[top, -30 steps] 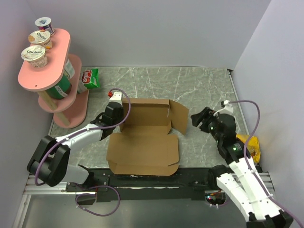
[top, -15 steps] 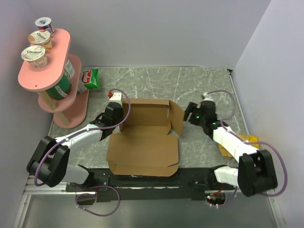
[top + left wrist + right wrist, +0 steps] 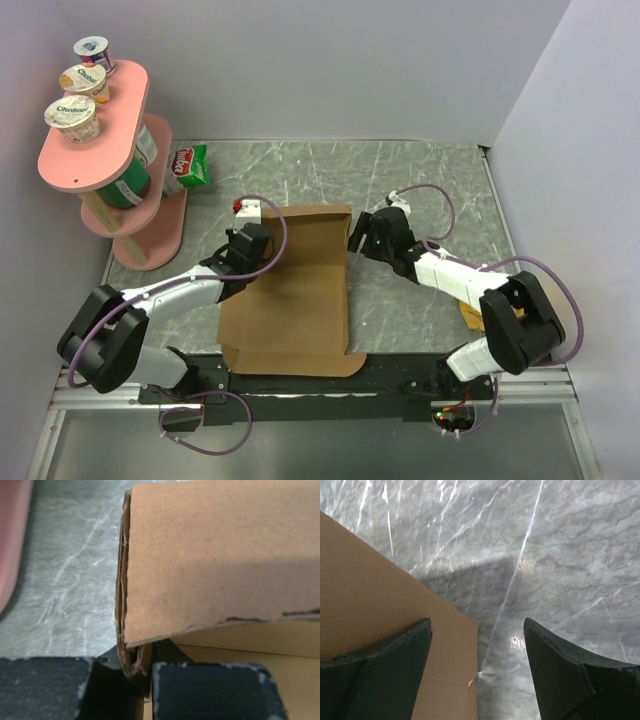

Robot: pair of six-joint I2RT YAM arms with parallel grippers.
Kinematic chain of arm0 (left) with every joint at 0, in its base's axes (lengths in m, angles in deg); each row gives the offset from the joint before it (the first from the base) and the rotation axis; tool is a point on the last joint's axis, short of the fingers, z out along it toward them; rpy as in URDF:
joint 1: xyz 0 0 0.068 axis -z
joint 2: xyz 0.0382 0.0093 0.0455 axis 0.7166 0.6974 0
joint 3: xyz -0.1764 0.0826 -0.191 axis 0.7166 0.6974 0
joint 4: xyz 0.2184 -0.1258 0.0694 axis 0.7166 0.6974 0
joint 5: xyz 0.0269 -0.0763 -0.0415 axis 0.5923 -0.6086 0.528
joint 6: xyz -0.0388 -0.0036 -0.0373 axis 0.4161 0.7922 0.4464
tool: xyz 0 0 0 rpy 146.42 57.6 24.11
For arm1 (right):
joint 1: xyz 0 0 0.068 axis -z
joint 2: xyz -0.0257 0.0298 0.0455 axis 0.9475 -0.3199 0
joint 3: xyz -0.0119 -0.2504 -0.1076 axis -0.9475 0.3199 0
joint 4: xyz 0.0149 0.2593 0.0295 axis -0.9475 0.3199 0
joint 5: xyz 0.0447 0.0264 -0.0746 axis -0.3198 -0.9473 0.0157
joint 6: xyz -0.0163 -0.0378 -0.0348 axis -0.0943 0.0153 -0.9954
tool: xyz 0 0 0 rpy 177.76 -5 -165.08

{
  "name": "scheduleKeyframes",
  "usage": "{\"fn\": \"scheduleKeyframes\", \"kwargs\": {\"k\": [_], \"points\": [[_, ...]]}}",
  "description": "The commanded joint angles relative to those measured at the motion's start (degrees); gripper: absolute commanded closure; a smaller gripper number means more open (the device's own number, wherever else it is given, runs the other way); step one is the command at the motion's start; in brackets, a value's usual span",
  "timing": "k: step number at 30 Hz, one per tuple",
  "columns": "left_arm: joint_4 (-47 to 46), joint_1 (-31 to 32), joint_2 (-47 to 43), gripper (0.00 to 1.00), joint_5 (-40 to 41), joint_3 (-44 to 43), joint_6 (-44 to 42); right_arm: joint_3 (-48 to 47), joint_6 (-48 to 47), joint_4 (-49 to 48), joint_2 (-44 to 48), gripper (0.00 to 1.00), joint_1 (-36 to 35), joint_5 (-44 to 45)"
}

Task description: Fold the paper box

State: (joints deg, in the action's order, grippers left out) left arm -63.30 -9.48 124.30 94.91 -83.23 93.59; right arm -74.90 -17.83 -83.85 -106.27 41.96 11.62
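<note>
The fingers [image 3: 380, 670] of the right gripper [image 3: 362, 232] stand wide apart. One is over the cardboard and the other over bare table [image 3: 430, 170], straddling the right edge of the paper box [image 3: 295, 290], which lies mid-table between the arms. A second ago the right-hand flap splayed outward. The right arm has since swung in and pushed it over, so the box looks narrower. The left gripper [image 3: 250, 245] is clamped on the doubled left wall. That side looks folded, and the lid probably still needs closing.
</note>
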Motion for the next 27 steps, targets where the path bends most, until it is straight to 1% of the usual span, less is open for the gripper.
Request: {"fn": "scheduleKeyframes", "kwargs": {"k": [1, 4, 9, 15, 17, 18, 20, 21, 22, 24, 25, 27], "points": [[-4.1, 5.5, 0.6, 0.99, 4.8, 0.5, -1.9, -6.8, 4.0, -2.7, -3.0, 0.16, -1.6, -1.4], [-5.0, 7.9, 0.9, 0.99, 8.0, 0.9, -2.7, -9.3, 5.4, -2.6, -4.5, 0.16, -1.7, -1.3], [-5.0, 9.5, 1.5, 0.99, 9.7, 0.7, -3.4, -13.8, 4.5, -0.3, -6.1, 0.14, -0.6, 0.5], [-5.0, 9.5, 2.5, 0.99, 8.7, 0.1, -4.1, -13.3, 4.9, -1.0, -3.9, 0.14, 0.7, 0.4], [-4.3, 9.4, 2.9, 0.99, 6.6, -1.0, -3.0, -13.2, 4.8, -1.9, -4.2, 0.13, 0.7, -1.5], [-2.3, 9.0, 3.2, 0.99, 5.7, -1.8, -2.5, -13.3, 4.2, -0.7, -4.2, 0.13, 0.8, -1.5], [0.1, 8.2, 4.4, 0.99, 3.8, -4.3, -1.5, -12.4, 3.5, 0.7, -3.2, 0.11, 1.2, -0.9], [1.9, 7.3, 5.1, 0.99, 3.6, -5.5, -1.4, -11.3, 3.0, 1.2, -2.3, 0.10, 2.7, -1.0], [2.4, 6.7, 5.3, 0.99, 3.4, -5.7, -1.8, -8.2, 2.7, 1.0, 0.4, 0.10, 3.8, -1.4], [2.8, 4.5, 5.2, 0.99, 2.3, -5.5, -2.0, -4.5, 1.3, 0.3, 4.2, 0.12, 5.9, -3.5], [2.8, 3.7, 4.5, 0.99, 1.6, -5.3, -2.1, -1.1, 0.6, 0.8, 8.3, 0.13, 7.7, -4.2], [2.8, 2.0, 2.8, 0.99, 0.4, -4.6, -2.7, 2.0, -2.2, 1.5, 12.8, 0.17, 8.6, -5.8]]}}
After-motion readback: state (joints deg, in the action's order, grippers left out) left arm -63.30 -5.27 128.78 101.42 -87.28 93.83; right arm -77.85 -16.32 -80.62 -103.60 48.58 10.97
